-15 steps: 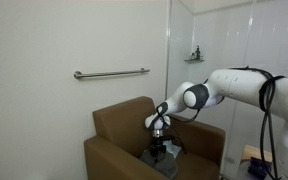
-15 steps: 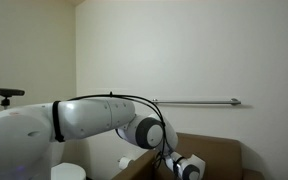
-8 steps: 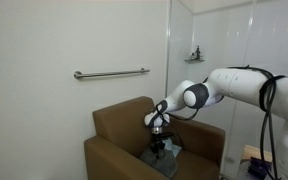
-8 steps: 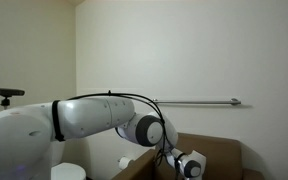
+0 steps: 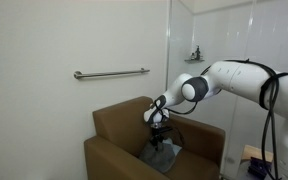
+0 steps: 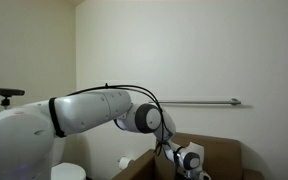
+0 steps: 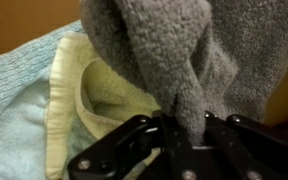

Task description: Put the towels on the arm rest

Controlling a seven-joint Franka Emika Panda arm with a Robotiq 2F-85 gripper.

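Observation:
In the wrist view a grey towel [image 7: 184, 50] is pinched between the black fingers of my gripper [image 7: 187, 128], which is shut on a fold of it. Under it lie a pale yellow towel [image 7: 89, 95] and a light blue towel [image 7: 14, 110]. In an exterior view the gripper [image 5: 160, 139] hangs above the seat of the brown armchair [image 5: 119, 125], with the grey towel [image 5: 164, 154] dangling from it. The near arm rest [image 5: 109, 155] and the far arm rest [image 5: 199, 130] are bare. In the other exterior view only the gripper's wrist [image 6: 191, 160] shows; the towels are hidden.
A metal grab bar [image 5: 111, 73] runs along the wall behind the chair. A glass partition [image 5: 209, 60] stands at the right, with a small shelf [image 5: 194, 57]. A toilet paper roll [image 6: 126, 162] and a white toilet [image 6: 69, 172] sit low in an exterior view.
The gripper has closed on the grey towel and risen a little off the seat, lifting the towel with it. The arm has swung slightly upward.

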